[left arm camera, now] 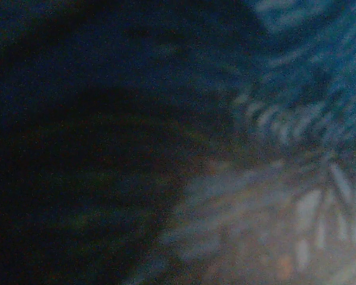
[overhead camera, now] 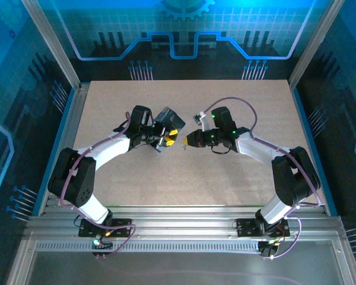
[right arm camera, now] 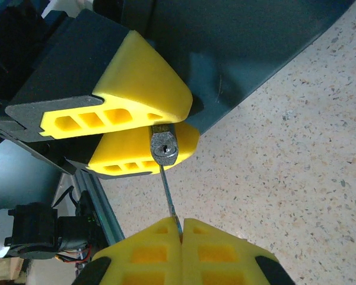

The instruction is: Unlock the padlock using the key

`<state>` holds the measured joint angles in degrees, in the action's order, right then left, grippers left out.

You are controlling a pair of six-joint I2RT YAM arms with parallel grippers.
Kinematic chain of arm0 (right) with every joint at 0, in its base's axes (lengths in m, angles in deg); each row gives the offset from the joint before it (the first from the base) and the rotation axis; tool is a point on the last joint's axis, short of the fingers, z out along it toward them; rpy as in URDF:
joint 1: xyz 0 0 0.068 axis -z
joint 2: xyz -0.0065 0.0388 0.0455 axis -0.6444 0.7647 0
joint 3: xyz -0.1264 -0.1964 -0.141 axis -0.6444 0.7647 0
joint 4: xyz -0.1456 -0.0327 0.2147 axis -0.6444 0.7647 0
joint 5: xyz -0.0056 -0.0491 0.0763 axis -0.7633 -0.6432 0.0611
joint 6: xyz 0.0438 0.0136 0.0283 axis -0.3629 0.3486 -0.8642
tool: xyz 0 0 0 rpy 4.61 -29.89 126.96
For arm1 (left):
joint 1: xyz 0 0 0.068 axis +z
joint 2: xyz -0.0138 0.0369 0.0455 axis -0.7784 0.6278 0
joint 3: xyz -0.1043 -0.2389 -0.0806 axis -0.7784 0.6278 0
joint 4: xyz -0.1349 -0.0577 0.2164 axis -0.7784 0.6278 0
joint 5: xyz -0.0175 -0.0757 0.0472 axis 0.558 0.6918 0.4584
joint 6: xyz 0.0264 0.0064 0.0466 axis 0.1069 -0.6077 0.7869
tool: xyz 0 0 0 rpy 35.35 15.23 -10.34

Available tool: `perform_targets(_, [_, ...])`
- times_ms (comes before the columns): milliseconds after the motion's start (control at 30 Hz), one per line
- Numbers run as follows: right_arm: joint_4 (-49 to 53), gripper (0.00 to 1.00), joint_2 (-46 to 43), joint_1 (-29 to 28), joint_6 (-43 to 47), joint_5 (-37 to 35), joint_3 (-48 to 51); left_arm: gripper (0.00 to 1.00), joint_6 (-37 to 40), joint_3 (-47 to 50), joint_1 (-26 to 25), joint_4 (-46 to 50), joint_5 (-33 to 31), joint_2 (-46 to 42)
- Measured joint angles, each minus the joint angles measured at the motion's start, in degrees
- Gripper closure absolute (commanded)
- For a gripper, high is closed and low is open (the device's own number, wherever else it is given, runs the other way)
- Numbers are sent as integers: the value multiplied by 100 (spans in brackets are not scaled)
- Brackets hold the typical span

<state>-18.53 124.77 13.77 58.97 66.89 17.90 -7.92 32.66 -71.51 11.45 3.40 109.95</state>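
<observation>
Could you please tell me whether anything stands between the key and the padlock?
Nothing visible does: the key in the right tool reaches straight to the padlock, which the left tool holds.

On my right wrist feed, the right claw [right arm camera: 179,224] sits at the bottom edge, yellow fingers [right arm camera: 143,255] pressed together on the thin key [right arm camera: 168,199]. The blade slants up to the grey keyhole face of the padlock [right arm camera: 164,146]; whether it's inserted, I can't tell. The left claw [right arm camera: 179,122] pinches the padlock above the speckled tabletop [right arm camera: 296,154]
</observation>
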Motion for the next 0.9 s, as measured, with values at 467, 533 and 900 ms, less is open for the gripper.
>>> perform_targets(467, [-63,100,109,-33,-46,0,-83,79,0,0,0,0,0,0])
perform_targets(533, [-68,100,131,-33,-48,-2,-109,79,0,2,0,0,0,0])
perform_targets(900, [-90,100,225,-37,-90,-33,-155,79,0,44,0,-11,-33,-22])
